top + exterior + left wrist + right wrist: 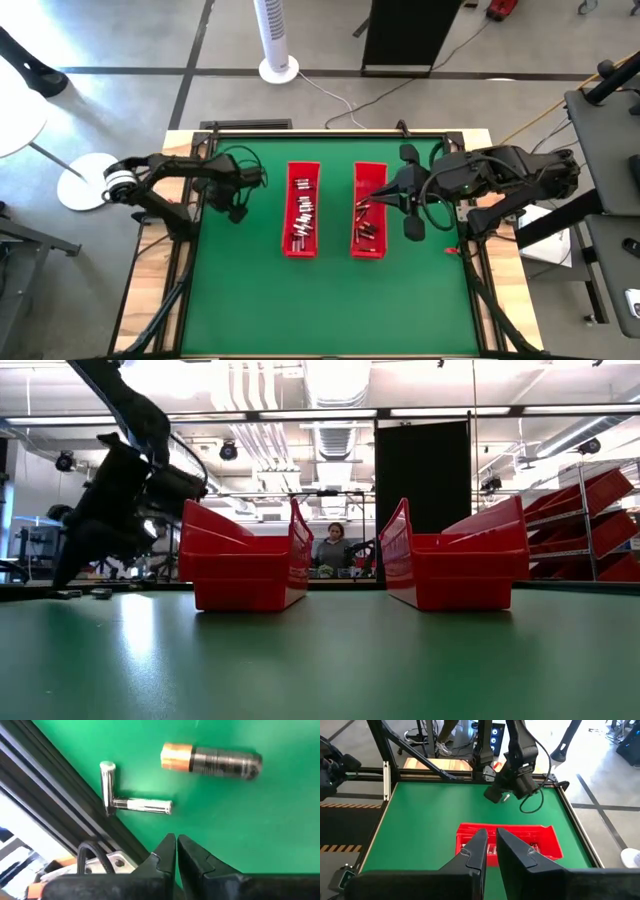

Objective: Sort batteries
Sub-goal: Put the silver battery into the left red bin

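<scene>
Hovering over loose batteries on green felt-like surface [250, 820]

Left tool [176, 842] closed, empty; copper-capped black battery [212, 762], two shiny steel cylinders [142, 805] near frame; right tool [491, 839] pinched shut over red plastic trays [540, 836]; labels unreadable.

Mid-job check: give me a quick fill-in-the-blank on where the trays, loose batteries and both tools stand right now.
1. Two ___ trays stand side by side on the green table.
2. The left tool, fingers together, hovers near ___ loose batteries on the mat.
3. The right tool is over the ___ tray.
4. The two silvery batteries lie touching in an ___ shape.

Missing words: red; three; right; L
</scene>
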